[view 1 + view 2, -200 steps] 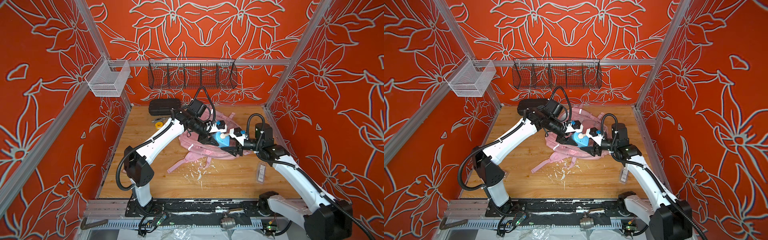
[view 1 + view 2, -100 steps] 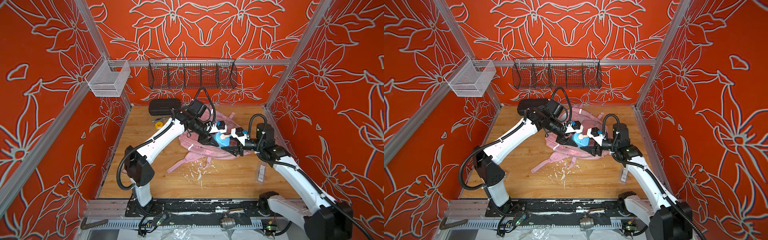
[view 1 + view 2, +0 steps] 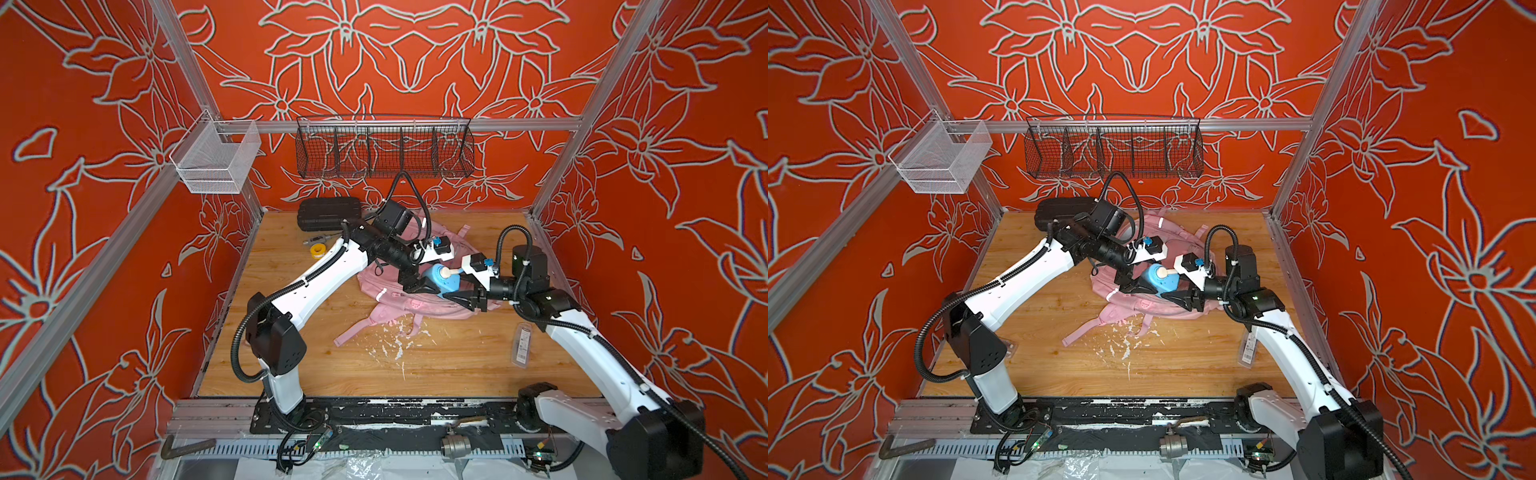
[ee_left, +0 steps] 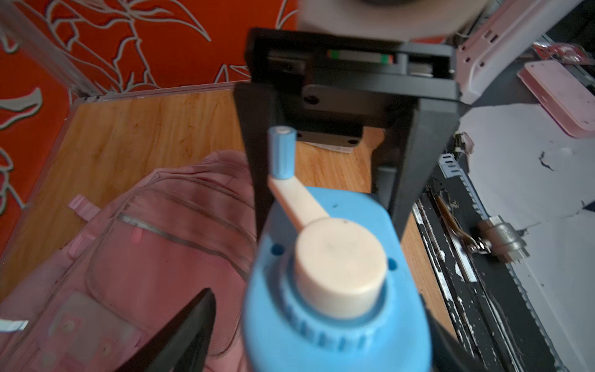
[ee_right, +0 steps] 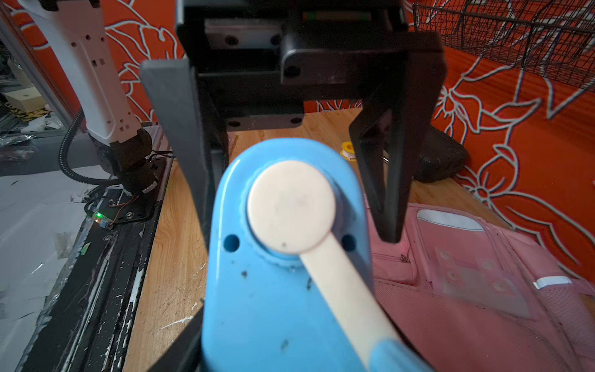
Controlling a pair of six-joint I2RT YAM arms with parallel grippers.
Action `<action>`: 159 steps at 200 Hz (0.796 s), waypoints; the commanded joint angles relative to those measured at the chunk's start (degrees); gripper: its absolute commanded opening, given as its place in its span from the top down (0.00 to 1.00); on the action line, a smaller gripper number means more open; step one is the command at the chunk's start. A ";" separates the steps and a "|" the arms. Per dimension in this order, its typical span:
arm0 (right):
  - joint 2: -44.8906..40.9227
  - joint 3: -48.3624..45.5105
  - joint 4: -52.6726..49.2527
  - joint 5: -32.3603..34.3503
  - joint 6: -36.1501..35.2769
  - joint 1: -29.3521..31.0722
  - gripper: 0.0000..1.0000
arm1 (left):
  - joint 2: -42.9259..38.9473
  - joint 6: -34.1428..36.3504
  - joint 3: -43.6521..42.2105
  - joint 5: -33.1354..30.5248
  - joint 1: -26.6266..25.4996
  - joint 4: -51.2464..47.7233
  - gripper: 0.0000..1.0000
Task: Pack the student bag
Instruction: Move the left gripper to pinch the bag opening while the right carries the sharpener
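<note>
The student bag [image 3: 390, 301] [image 3: 1133, 307], pale pink, lies flat mid-table in both top views. Above it hangs a blue pencil sharpener [image 3: 444, 279] [image 3: 1162, 281] with a cream crank. My right gripper [image 3: 459, 286] [image 5: 289, 341] is shut on the sharpener's body from the right. My left gripper [image 3: 427, 275] [image 4: 315, 325] faces it from the left, jaws open around the sharpener's other end. In the left wrist view one black finger [image 4: 190, 328] stands apart from the blue body, with the bag [image 4: 145, 251] beneath. The bag's clear window patches [image 5: 476, 277] show beside the sharpener [image 5: 283, 290].
A black ribbed case [image 3: 328, 212], a yellow tape roll [image 3: 318, 249] and a small metal part [image 3: 314, 240] lie at the back left. A clear packet [image 3: 523, 344] lies by the right arm. White flecks [image 3: 395, 345] litter the front. Wire baskets [image 3: 384, 147] [image 3: 216, 164] hang on the walls.
My left gripper's jaws have spread wide off the sharpener. My right gripper has closed in on it and now carries it. Both arms stay in nearly the same place.
</note>
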 commanded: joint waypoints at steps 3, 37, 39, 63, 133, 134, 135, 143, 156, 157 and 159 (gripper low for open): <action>-2.86 -1.12 0.57 4.44 2.97 -1.77 0.66 | -5.23 -17.78 -1.86 -4.44 4.64 14.51 0.03; -6.34 -2.72 3.07 14.00 10.36 -4.63 0.68 | -4.34 -32.29 -0.01 -15.61 5.82 14.84 0.02; -6.47 -2.68 2.99 15.20 10.95 -4.79 0.68 | -4.11 -33.26 0.20 -16.31 5.83 14.64 0.02; -8.79 -1.90 0.80 29.72 16.80 -6.62 0.68 | -1.31 -40.38 2.20 -24.91 4.21 11.72 0.06; -15.02 4.01 -12.11 51.55 22.67 -6.91 0.69 | 12.42 -47.69 6.14 -39.13 -7.00 7.90 0.11; -15.05 4.06 -12.23 51.71 22.70 -6.94 0.69 | 12.78 -47.67 6.28 -39.28 -7.13 7.79 0.11; -15.10 4.08 -12.38 51.79 22.71 -6.92 0.69 | 13.05 -47.66 6.44 -39.40 -7.38 7.65 0.11; -15.65 4.38 -13.45 52.62 22.90 -7.01 0.69 | 15.28 -47.52 8.08 -41.06 -8.93 6.76 0.11; -16.58 4.29 -14.29 53.33 22.98 -6.93 0.69 | 19.05 -47.54 11.33 -41.94 -10.75 4.90 0.11; -16.62 4.24 -14.33 53.34 22.98 -6.95 0.69 | 19.30 -47.64 11.55 -42.04 -10.86 4.80 0.11; -16.75 4.21 -14.47 53.40 23.03 -6.97 0.69 | 19.95 -47.86 11.95 -42.12 -11.02 4.59 0.11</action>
